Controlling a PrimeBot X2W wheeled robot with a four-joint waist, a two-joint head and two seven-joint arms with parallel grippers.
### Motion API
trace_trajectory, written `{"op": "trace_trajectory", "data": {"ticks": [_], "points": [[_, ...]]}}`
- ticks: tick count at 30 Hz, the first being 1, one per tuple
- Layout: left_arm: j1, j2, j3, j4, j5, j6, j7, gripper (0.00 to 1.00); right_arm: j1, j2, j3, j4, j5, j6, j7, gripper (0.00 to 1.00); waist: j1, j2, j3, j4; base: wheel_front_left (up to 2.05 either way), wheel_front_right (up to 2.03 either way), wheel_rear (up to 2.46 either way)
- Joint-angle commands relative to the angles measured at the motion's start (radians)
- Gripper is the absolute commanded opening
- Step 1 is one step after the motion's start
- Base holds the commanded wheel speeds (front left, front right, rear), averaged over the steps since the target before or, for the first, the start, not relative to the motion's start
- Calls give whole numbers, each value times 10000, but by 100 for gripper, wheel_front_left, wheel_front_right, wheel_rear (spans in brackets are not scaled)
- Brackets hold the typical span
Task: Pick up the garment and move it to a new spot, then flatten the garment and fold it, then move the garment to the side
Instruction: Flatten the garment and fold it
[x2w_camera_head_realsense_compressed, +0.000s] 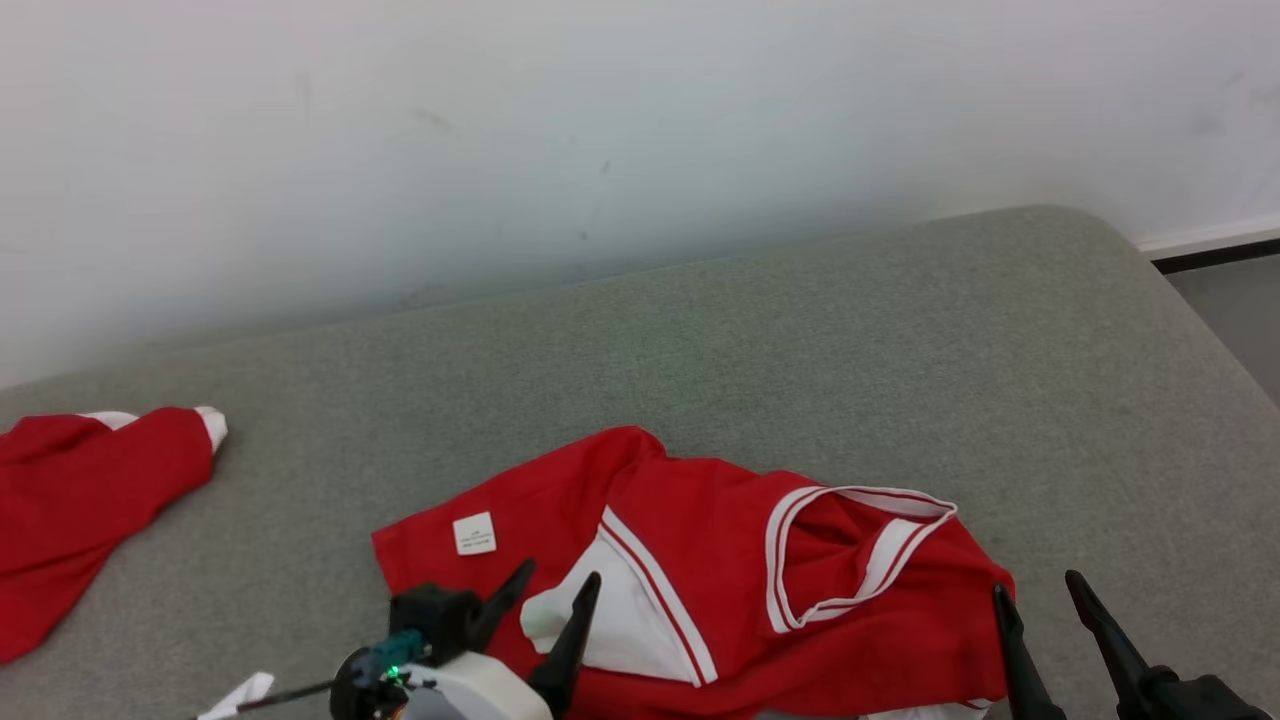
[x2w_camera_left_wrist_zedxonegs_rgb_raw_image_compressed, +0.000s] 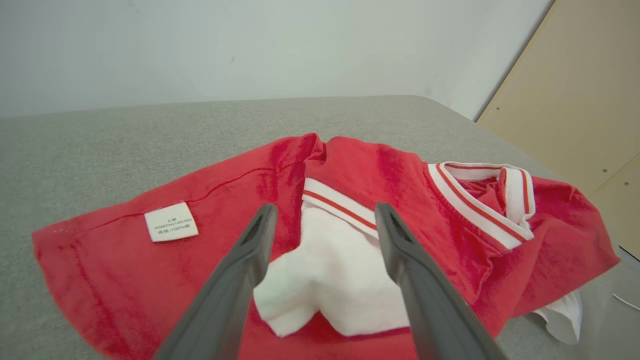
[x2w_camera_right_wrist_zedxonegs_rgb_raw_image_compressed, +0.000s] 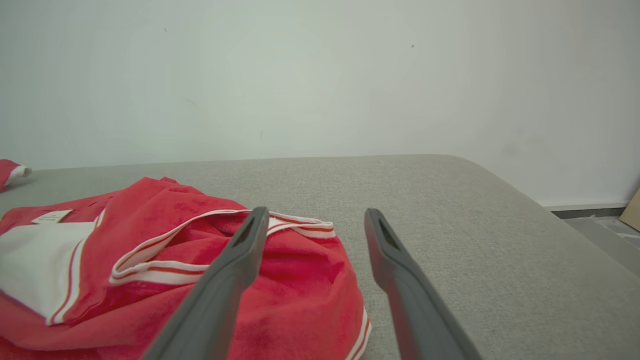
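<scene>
Obs: red jersey (x2w_camera_head_realsense_compressed: 720, 560) w/ white-striped collar lay crumpled on grey padded surface (x2w_camera_head_realsense_compressed: 800, 350), near front edge, centre-right. White care label (x2w_camera_head_realsense_compressed: 474, 533) showed on its left part. L gripper (x2w_camera_head_realsense_compressed: 562, 572) sat over jersey's white panel, jaws spread wide, nothing held; contact unclear. R gripper (x2w_camera_head_realsense_compressed: 1035, 585) at jersey's right edge, jaws likewise wide apart, empty. Second red garment (x2w_camera_head_realsense_compressed: 70, 500) lay well apart, far left.
</scene>
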Motion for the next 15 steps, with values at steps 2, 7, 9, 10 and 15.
{"op": "trace_trajectory", "data": {"ticks": [2,7,9,10,15], "points": [[-384,148,93,451,-407,-23,479,100,-134,-17,7,29,23,-21,8,100,0,-1,151,-321,0,0,0],[-985,630,45,1276,-1023,-24,1709,100,-193,17,7,56,41,-21,8,100,0,-1,263,-709,0,0,0],[-1058,688,57,1549,-1393,-26,2215,100,-203,26,-11,52,46,-21,8,100,0,-1,300,-813,0,0,0],[-1084,702,49,1591,-1585,-27,2418,100,-209,22,-18,54,55,-21,8,100,0,-1,323,-859,0,0,0],[-969,904,-247,1653,-2355,-27,3254,100,-244,50,-79,62,82,-21,8,100,0,-1,397,-971,0,0,0]]}}
